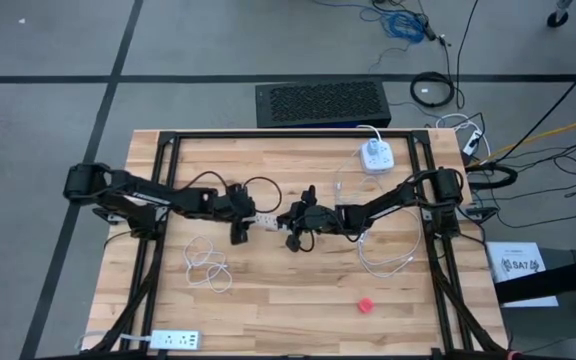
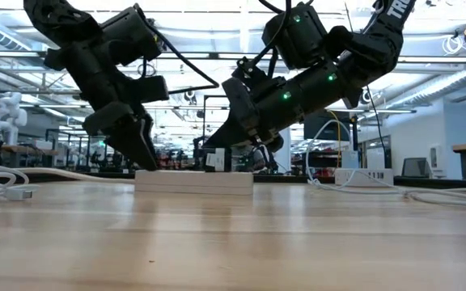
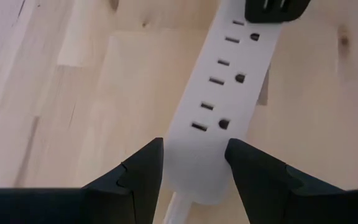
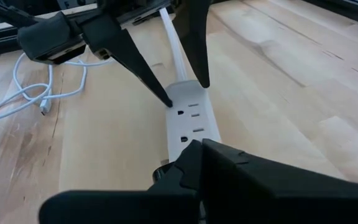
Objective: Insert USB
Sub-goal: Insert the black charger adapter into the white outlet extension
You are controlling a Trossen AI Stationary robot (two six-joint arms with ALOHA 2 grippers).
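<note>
A white power strip (image 1: 266, 220) lies flat on the wooden table (image 1: 298, 300) between my two arms, also seen as a low white block (image 2: 194, 182). My left gripper (image 3: 194, 177) straddles the strip's cord end, with the outlets (image 3: 219, 81) running away from it. My right gripper (image 4: 194, 155) is shut and slants down over the strip's other end (image 4: 191, 134). A small brownish piece that I take for the USB plug (image 4: 161, 167) peeks out beside its fingers. A white cable (image 1: 383, 255) trails from that gripper toward the table's right. My left gripper has the power strip's cord end (image 3: 194, 165) between its two fingers, one on each long side, lying across the strip. The fingers (image 4: 166, 99) slant steeply down from the table's left. The strip stays flat on the table. My right gripper is shut on the USB plug, but its own fingers (image 4: 229, 168) hide nearly all of it. The fingers slant down from the table's right, over the strip's end. Whether the plug touches the strip cannot be told.
A loose white cable (image 1: 208, 265) lies coiled near the left arm. A white charger block (image 1: 373, 155) sits at the far right, a small red object (image 1: 365, 304) at the near right, and a second white power strip (image 1: 173, 340) at the near left corner.
</note>
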